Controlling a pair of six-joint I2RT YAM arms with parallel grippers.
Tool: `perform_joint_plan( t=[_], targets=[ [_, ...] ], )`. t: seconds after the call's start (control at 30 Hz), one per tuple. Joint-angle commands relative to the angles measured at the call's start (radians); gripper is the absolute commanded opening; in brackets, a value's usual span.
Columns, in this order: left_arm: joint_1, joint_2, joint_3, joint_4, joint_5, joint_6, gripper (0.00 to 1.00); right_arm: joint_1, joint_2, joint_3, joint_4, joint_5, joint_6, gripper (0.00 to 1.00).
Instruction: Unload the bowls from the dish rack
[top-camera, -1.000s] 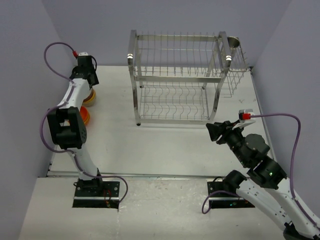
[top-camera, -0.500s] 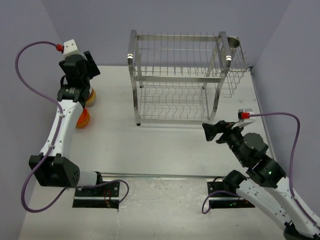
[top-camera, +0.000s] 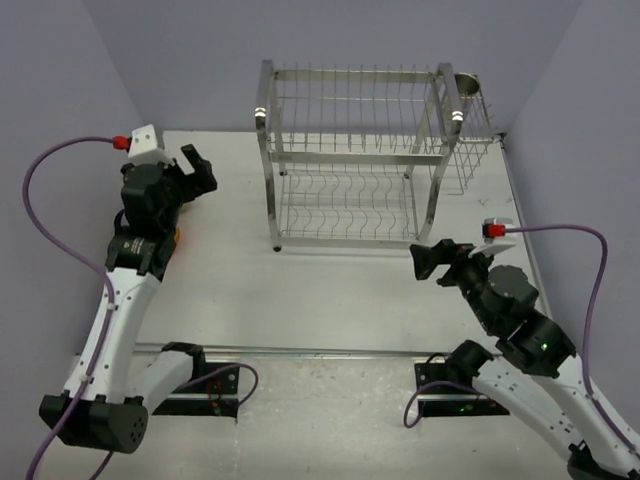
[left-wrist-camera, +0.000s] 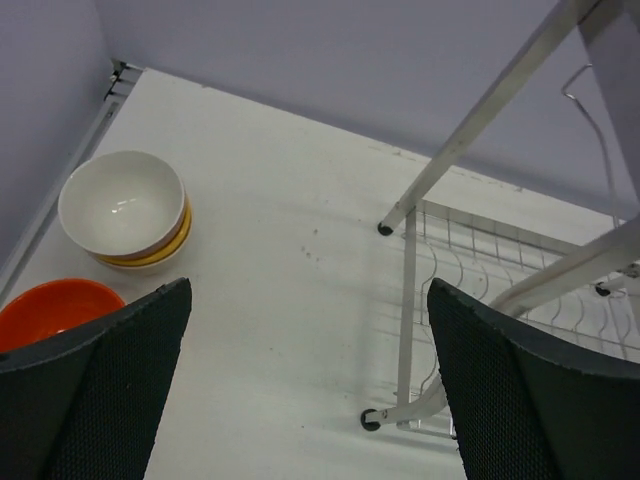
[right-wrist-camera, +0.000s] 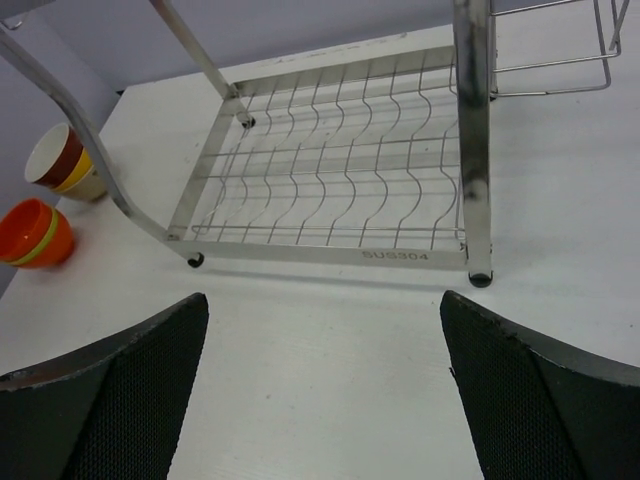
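Note:
The steel dish rack (top-camera: 350, 165) stands at the back middle of the table, with no bowls on its wire shelves. In the left wrist view a stack of bowls topped by a whitish one (left-wrist-camera: 122, 205) sits by the left wall, with an orange bowl (left-wrist-camera: 48, 312) nearer. The right wrist view shows the same two stacks: whitish over dark red and yellow (right-wrist-camera: 60, 160), and orange over lime-green (right-wrist-camera: 35, 232). My left gripper (top-camera: 197, 172) (left-wrist-camera: 305, 330) hangs open and empty between the bowls and the rack's left legs. My right gripper (top-camera: 430, 260) (right-wrist-camera: 325, 330) is open and empty before the rack's front right leg.
A small metal cup (top-camera: 467, 86) sits at the rack's top right corner above the wire side basket (top-camera: 472, 160). Purple walls close in the table on the left, back and right. The left arm hides the bowls in the top view.
The left arm has lifted off the bowl stacks and swung right toward the rack, its gripper opening. The right gripper has opened wide and barely moved.

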Motion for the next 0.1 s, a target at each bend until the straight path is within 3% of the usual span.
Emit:
perform_joint_plan(
  t=[0.0,0.07],
  targets=[
    [-0.012,-0.056,-0.048,0.026,0.075,-0.031,1.0,0.006,-0.026,0.027,-0.009,0.037,0.016,0.99],
    [-0.018,-0.077,-0.083,0.026,0.081,-0.025,1.0,0.006,-0.008,0.043,-0.033,0.048,0.016,0.99]
  ],
)
